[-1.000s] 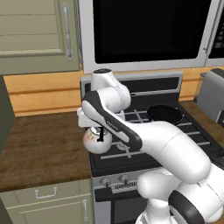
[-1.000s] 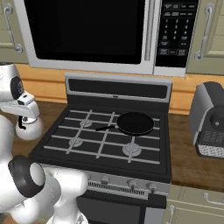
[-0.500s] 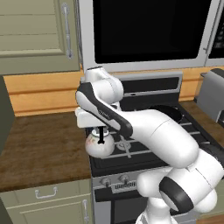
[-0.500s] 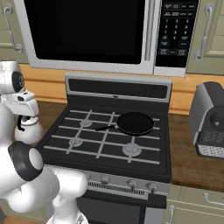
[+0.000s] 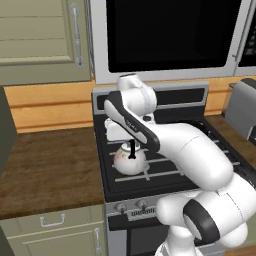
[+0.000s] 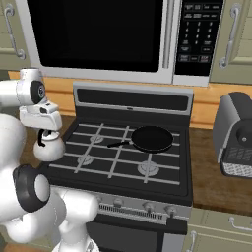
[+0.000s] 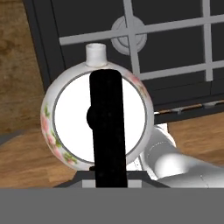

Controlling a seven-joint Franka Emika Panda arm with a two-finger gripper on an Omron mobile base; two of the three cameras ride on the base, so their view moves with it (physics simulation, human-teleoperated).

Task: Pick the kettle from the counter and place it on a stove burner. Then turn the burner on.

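Hand view: kettle (image 7: 98,120) under end effector (image 7: 108,175)

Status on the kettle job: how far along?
Done: the kettle is off the counter, held by its handle in the pincer. In hand: it hangs over the stove's front-left corner, near a burner. Left: set it on the burner, release, turn the knob.

Frying pan (image 6: 152,138) on stove; coffee machine right (microwave (image 6: 103,37) above)
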